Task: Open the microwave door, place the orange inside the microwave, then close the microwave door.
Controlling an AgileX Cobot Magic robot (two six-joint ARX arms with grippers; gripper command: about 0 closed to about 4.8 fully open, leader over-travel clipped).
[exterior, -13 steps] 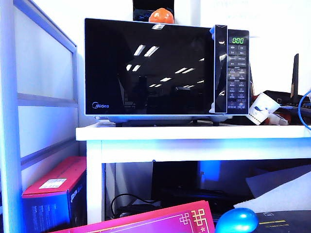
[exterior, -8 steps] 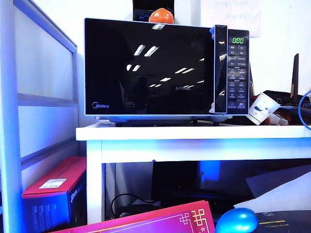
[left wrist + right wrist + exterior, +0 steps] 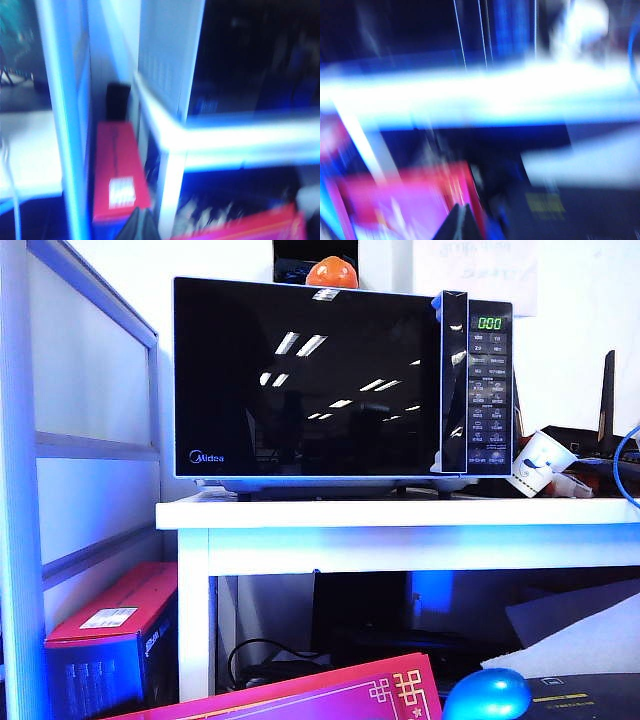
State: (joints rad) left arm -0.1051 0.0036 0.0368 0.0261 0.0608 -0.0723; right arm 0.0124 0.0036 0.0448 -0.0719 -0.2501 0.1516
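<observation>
Microwave door (image 3: 305, 380) shut; its stiff handle strip (image 3: 454, 380) (right edge) looks the best hold. Orange (image 3: 332, 273) on top: light, firm, may roll. Left gripper (image 3: 139, 225) and right gripper (image 3: 461, 222) both pinched together, empty, low near the floor clutter.

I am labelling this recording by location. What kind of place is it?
Probably an office or lab corner: the microwave stands on a white table, its door reflects ceiling strip lights, and a partition panel stands beside it.

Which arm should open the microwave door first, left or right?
Probably right: the handle is on the microwave door's right edge. Both shut grippers, left gripper and right gripper, sit low, far from it.
</observation>
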